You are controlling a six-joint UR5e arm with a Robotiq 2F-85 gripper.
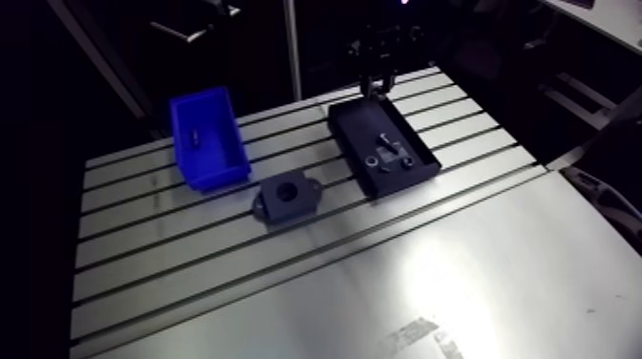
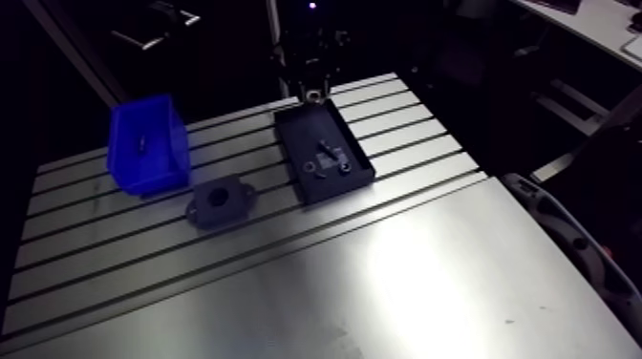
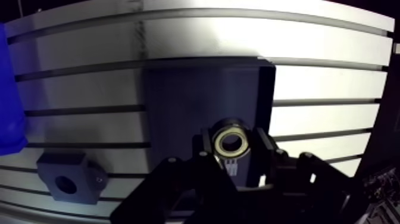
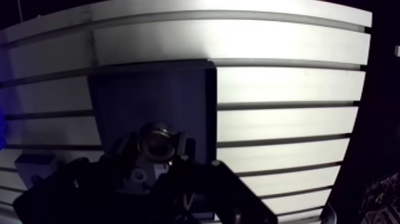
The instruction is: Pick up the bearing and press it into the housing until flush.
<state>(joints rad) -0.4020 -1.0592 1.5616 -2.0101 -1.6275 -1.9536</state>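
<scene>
My gripper (image 3: 232,149) is shut on the bearing (image 3: 231,131), a metal ring with a pale inner race, held between the two fingertips. It hangs a little above the black tray (image 3: 178,95). The housing (image 3: 67,182), a black flanged block with a round bore, lies on the table off to one side of the gripper, outside the tray. In the arm view the gripper (image 1: 374,88) hovers over the far end of the tray (image 1: 413,170), and the housing (image 1: 285,197) sits between the tray and the blue bin.
A blue bin (image 1: 208,136) with a small dark part inside stands at the table's far left. A few small dark parts (image 1: 387,158) lie in the near half of the tray. The slotted table (image 1: 382,277) stretches wide toward the front.
</scene>
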